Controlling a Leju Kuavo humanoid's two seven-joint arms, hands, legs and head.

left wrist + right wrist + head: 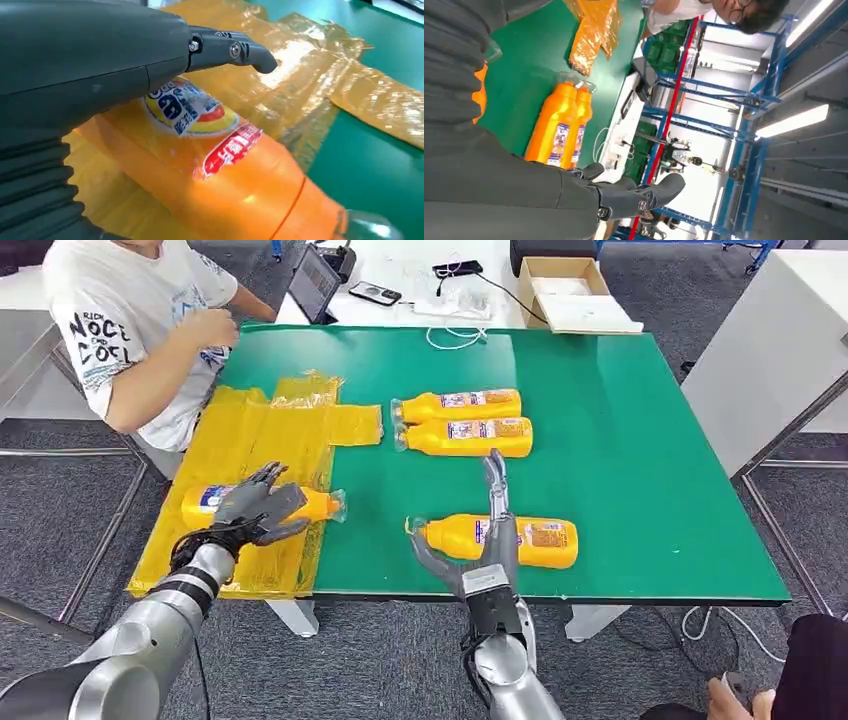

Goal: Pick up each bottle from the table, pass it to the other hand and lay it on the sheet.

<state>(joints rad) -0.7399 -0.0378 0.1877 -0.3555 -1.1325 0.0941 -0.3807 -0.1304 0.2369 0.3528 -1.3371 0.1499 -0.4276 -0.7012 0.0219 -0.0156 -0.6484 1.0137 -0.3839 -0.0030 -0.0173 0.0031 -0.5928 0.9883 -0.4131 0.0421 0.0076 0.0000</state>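
Right hand over the near bottle, left hand on the sheet bottle.

Near bottle point(500, 539) lies crosswise directly under our right hand point(490, 540), fingers spread, nothing gripped. We count four bottles: one on the yellow sheet point(250, 440) under the left hand point(255, 508), grip unclear, two beyond on the counter point(650, 490).

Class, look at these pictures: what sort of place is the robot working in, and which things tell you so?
Probably a lab or industrial workshop: blue metal racking under strip lights, grey carpet, and a green-topped work table next to a bench with a tablet and cables.
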